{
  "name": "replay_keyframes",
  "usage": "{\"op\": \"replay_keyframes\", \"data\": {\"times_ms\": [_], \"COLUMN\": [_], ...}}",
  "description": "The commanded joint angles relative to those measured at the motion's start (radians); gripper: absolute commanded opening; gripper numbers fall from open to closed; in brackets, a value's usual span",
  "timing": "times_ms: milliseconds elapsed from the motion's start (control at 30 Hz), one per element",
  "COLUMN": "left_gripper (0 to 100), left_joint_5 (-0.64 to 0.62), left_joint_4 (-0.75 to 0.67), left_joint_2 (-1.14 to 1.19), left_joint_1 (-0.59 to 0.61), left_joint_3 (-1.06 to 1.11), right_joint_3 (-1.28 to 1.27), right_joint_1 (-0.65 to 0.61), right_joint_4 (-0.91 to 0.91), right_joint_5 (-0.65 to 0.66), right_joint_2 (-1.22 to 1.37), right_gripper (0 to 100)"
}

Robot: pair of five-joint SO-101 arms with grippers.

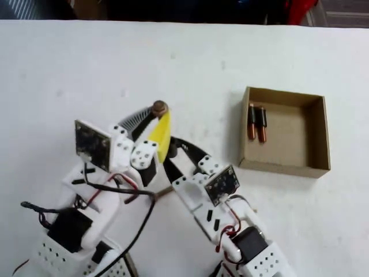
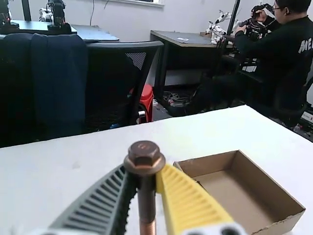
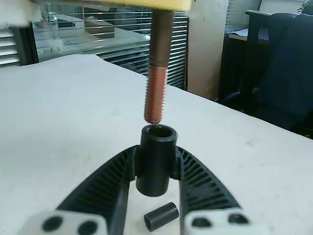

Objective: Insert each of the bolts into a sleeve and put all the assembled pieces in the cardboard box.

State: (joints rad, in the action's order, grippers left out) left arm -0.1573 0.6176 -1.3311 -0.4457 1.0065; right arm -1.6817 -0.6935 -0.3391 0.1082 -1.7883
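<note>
Left gripper point(image 2: 145, 178) holds the bolt point(image 2: 145, 155) upright, tip just above the open sleeve point(image 3: 157, 147) (also upright) clamped by the right gripper point(image 3: 155, 165).

This is a robotics lab in an office room: a mesh office chair point(image 2: 124, 73), dark desks point(image 2: 188, 38) carrying small robot arms point(image 2: 55, 12), and window blinds point(image 3: 112, 54) beyond the white table point(image 1: 173, 57).

Two assembled pieces point(image 1: 256, 123) lie side by side in the cardboard box point(image 1: 282, 166), by its left wall, toward the back. Left of the box, the left gripper point(image 2: 143, 171) holds a bolt point(image 2: 144, 155) upright. Its tip is just above a sleeve point(image 3: 156, 147) held in the right gripper point(image 3: 156, 164). Another sleeve point(image 3: 161, 216) lies on the table point(image 1: 173, 57) under that gripper, also left of the box.
</note>
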Motion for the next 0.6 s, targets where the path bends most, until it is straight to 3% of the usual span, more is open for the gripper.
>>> {"op": "replay_keyframes", "data": {"times_ms": [0,267,567], "left_gripper": [2,2,2], "left_joint_5": [-0.012,-0.012,-0.005], "left_joint_4": [-0.011,-0.046,-0.052], "left_joint_2": [-0.018,-0.016,-0.016], "left_joint_1": [-0.019,-0.022,-0.114], "left_joint_3": [-0.008,0.000,0.038], "right_joint_3": [-0.009,-0.009,-0.009], "right_joint_1": [0.007,0.005,0.010], "right_joint_4": [-0.001,-0.001,-0.001], "right_joint_5": [0.003,0.003,0.003], "right_joint_2": [-0.013,-0.013,-0.013], "right_gripper": [1.7,1.7,1.7]}}
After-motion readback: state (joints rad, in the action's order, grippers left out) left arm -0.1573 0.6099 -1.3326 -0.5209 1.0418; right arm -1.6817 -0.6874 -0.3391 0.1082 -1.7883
